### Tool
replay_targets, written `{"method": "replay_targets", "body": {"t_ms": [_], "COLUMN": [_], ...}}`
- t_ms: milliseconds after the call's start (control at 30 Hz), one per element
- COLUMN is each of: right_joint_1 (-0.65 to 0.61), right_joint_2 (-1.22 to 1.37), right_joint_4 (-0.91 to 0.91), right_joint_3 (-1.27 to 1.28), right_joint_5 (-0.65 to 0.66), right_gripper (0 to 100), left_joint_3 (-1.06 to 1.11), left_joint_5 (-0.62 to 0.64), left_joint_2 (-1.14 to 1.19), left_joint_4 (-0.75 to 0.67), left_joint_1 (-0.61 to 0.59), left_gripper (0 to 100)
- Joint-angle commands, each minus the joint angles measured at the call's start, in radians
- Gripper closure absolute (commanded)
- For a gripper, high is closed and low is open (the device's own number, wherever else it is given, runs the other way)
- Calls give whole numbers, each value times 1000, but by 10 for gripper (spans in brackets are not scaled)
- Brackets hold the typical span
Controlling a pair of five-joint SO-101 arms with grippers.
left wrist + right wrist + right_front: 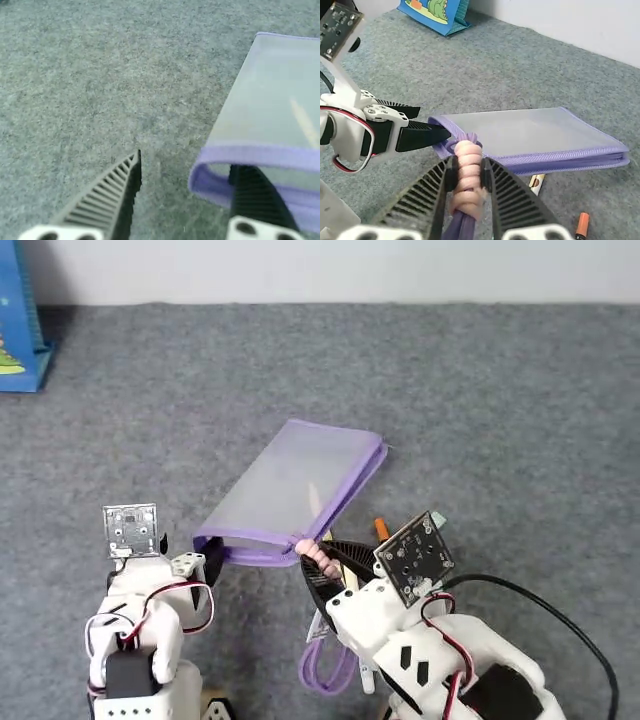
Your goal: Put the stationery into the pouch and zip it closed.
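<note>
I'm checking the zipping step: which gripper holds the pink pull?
The right gripper, its jaws shut on the pull. The left gripper is open, with one jaw in the mouth of the pouch.

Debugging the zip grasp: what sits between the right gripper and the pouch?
A pink coiled pull, clamped by the right gripper, meets the pouch at its corner, seen in the right wrist view.

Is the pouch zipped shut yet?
Open: the pouch gapes, one finger of the left gripper inside; the right gripper grips its pink zipper pull.

High overhead; wrist cameras low, close, seemingly forward-facing; all share pouch (295, 485).
</note>
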Motion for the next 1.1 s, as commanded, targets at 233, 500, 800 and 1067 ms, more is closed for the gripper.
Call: {"method": "replay_targets", "body": {"t_ms": [233, 500, 800, 1067], "right_joint_1": [-4, -5, -5, -5], "right_joint_2": [-16, -16, -16, -15], "right_joint_4": [48, 117, 139, 174], "right_joint_3": [-75, -153, -164, -196], "right_joint_5": [-12, -15, -12, -14], "right_gripper": [991, 991, 991, 989], "left_joint_3": [-42, -41, -41, -44], "left_joint_5": [14, 14, 14, -60], "left_joint_2": [-8, -8, -8, -8], "left_joint_4": [-29, -32, -31, -49], "left_joint_1": [-8, -9, -3, -2], "left_gripper": [721, 721, 721, 994]}}
